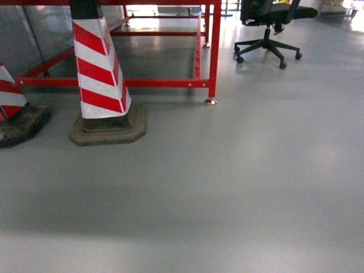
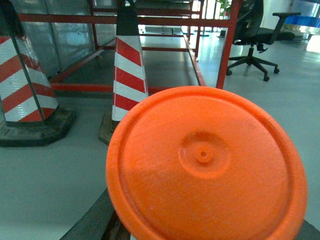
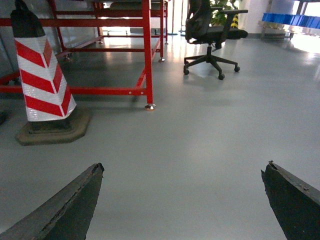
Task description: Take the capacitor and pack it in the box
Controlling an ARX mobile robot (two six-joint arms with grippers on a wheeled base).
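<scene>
Smooth grey glossy floor (image 1: 239, 187). Red-and-white striped traffic cone (image 1: 101, 68) on dark octagonal rubber base; second cone (image 1: 14, 111) cut off at left edge. Red metal frame (image 1: 213, 51); black office chair (image 1: 267, 34), top cropped. Left wrist view filled by ridged orange plastic disc (image 2: 205, 165); left gripper mostly hidden, jaws closed on the disc. Right gripper (image 3: 182, 200) spread wide, holding nothing. Box nowhere in view.

Grey, glossy floor (image 1: 239, 187); a traffic cone (image 1: 99, 68) banded in slanting red and white stripes, black at its top, on a dull olive-grey base; a second cone (image 1: 10, 99) in the same stripes; a red metal frame (image 1: 213, 51); a black office chair (image 1: 267, 28); a plain orange disc (image 2: 205, 165) — its surface finely ridged; dark grey right gripper (image 3: 182, 200) fingers.
</scene>
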